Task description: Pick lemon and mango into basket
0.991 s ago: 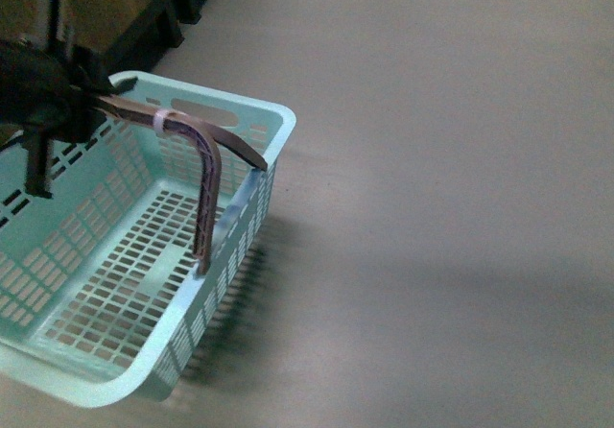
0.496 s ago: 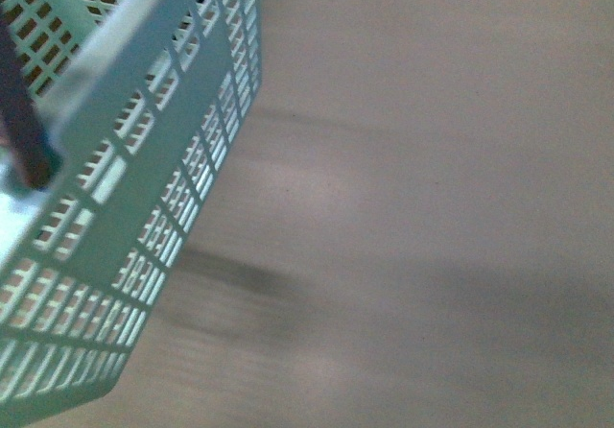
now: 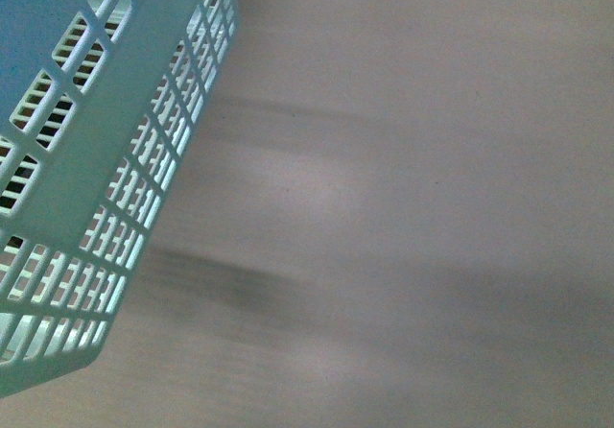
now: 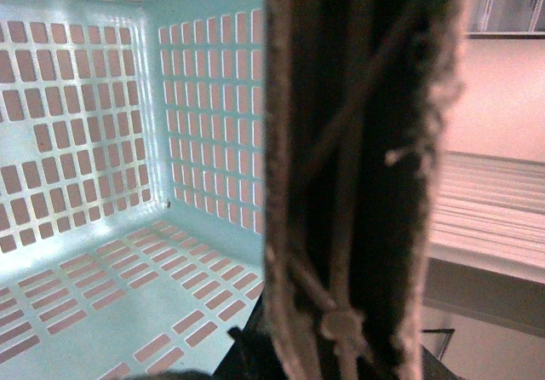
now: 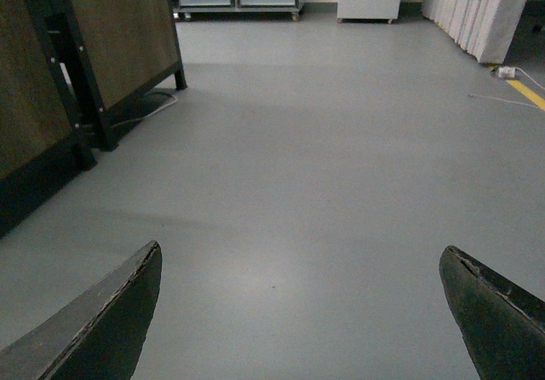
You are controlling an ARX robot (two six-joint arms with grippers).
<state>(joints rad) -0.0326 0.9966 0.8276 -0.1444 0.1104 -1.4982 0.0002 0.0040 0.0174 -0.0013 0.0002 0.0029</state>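
a pale turquoise basket (image 3: 106,159) fills the upper left of the front view. it is tilted and very close to the camera, with its slotted side facing out above a blurred grey floor (image 3: 413,207). the left wrist view looks into the basket's slotted inside, and its brown-grey handle (image 4: 358,158) runs close across the lens. i cannot tell whether the left gripper is clamped on it. the right gripper (image 5: 300,250) has its dark fingers spread wide with nothing between them, above the floor and near a dark-framed cabinet (image 5: 51,73).
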